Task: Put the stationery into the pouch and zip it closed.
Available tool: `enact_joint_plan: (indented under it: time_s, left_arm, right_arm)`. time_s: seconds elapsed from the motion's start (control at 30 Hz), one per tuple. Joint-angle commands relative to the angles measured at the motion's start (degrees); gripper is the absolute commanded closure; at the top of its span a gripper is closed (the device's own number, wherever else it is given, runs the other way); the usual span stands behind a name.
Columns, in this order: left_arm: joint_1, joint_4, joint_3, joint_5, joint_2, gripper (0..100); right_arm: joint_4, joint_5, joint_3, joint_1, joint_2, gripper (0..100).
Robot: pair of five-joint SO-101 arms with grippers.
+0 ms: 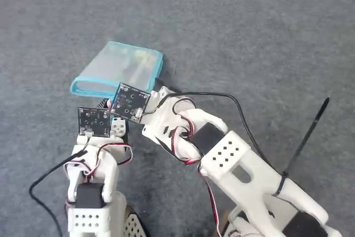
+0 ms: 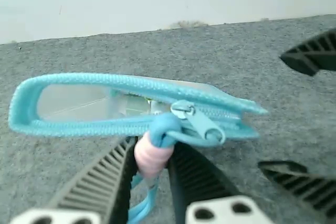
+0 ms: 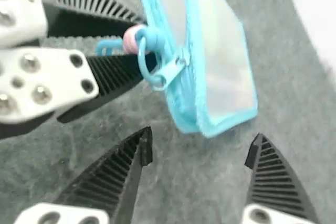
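Pouch of translucent plastic with sky-blue trim (image 1: 119, 67) lies upper left of centre on the grey felt surface (image 1: 249, 43), stationery seemingly inside (pale shapes show through), zip partly drawn, left tool (image 2: 153, 148) pinching its pink bead pull (image 3: 131, 38), right tool (image 3: 202, 140) spread wide beside it.

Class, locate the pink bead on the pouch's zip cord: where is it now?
The pink bead sits pinched in the left gripper, close against the zip slider of the blue pouch, with the open right gripper beside its zipped end.
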Motion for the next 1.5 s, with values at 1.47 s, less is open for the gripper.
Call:
enact_joint_plan:
  time_s: [1.47]
  left_arm:
    - [-0.09,-1.85,-2.68,0.97,-1.32,99]
  right_arm:
    - [-2.07,-11.78,-10.73,11.47,18.42,99.2]
